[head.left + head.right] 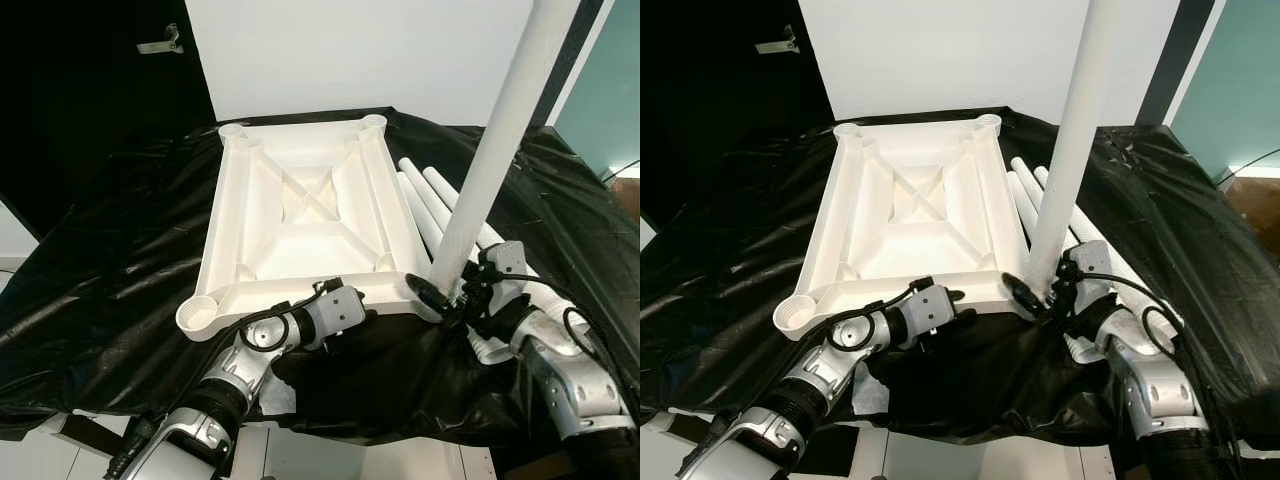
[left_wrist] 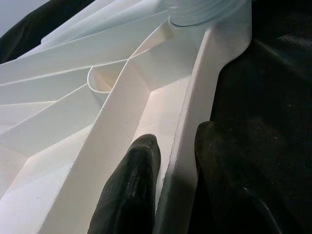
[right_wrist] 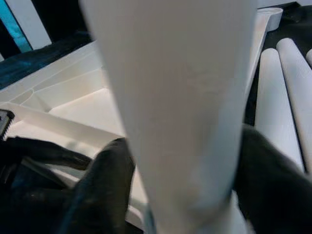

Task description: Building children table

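The white table top (image 1: 225, 215) lies upside down on a black sheet, ribs and corner sockets facing up. My left gripper (image 1: 340, 296) is at its near edge. In the left wrist view the gripper (image 2: 170, 165) is shut on the rim (image 2: 195, 97), one finger (image 2: 129, 195) inside and the other outside. A long white table leg (image 1: 490, 150) stands upright, slightly tilted, at the near right corner. My right gripper (image 1: 450, 296) is shut on its lower end. The right wrist view shows the leg (image 3: 180, 122) between both black fingers (image 3: 102, 190).
Several spare white legs (image 1: 430, 200) lie side by side on the sheet, right of the table top and just behind my right arm. The near left corner socket (image 1: 198, 313) stands bare. The black sheet (image 1: 110, 250) drapes over the work surface's front edge.
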{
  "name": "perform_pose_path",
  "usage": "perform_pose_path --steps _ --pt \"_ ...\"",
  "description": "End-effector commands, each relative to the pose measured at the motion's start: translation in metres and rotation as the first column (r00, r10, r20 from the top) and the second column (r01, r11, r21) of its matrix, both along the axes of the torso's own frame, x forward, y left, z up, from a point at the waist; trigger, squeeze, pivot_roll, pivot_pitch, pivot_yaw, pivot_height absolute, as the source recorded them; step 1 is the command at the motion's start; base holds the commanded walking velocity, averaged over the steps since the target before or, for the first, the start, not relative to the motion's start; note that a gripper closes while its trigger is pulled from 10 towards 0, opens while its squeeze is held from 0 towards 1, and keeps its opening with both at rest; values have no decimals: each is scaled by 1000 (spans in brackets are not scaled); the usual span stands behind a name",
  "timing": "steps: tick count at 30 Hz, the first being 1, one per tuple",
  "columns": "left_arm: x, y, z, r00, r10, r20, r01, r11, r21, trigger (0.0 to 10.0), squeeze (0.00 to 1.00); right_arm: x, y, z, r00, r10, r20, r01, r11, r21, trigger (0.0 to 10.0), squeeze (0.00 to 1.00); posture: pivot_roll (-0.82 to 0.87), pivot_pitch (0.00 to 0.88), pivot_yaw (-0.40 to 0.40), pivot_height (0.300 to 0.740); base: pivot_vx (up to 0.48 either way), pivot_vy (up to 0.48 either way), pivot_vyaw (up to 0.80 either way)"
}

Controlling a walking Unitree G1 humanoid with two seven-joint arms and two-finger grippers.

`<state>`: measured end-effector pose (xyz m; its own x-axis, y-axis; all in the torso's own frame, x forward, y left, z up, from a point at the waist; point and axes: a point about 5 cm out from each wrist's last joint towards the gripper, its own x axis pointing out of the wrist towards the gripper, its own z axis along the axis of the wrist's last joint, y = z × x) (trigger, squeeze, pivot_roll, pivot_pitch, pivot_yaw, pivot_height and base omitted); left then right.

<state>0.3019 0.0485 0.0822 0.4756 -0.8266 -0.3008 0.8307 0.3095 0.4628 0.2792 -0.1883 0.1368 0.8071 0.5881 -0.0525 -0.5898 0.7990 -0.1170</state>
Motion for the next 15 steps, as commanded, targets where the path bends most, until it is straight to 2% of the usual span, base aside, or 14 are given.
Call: perform_pose_path --steps 1,3,10,11,13,14,15 --pt "-14 11 -37 990 53 -131 -39 994 106 10000 0 -3 11 -3 992 120 -41 -120 993 3 0 0 -51 36 -5 740 0 0 0" --pt "-15 11 -38 989 57 -134 -43 994 104 10000 0 -6 12 -8 981 170 -94 -171 985 -5 0 0 -48 43 -11 740 0 0 0" --pt "-18 11 -40 989 57 -140 -43 994 101 10000 0 -9 13 -14 977 160 -141 -158 987 21 0 0 -49 46 -12 740 0 0 0" --pt "-18 11 -41 989 57 -140 -43 994 100 10000 0 -9 15 -16 982 123 -144 -117 992 47 0 0 -47 45 -15 740 0 0 0" --pt "-18 11 -41 989 57 -140 -43 994 101 10000 0 -7 21 -21 993 -43 -107 50 997 61 0 0 -38 42 -21 740 0 0 0" --pt "-18 11 -41 989 57 -140 -43 994 101 10000 0 -7 21 -21 993 -43 -107 50 997 61 0 0 -38 42 -21 740 0 0 0" --pt "-18 12 -41 989 57 -139 -44 994 101 10000 0 -7 22 -21 991 -104 -90 110 992 63 0 0 -38 42 -21 740 0 0 0"
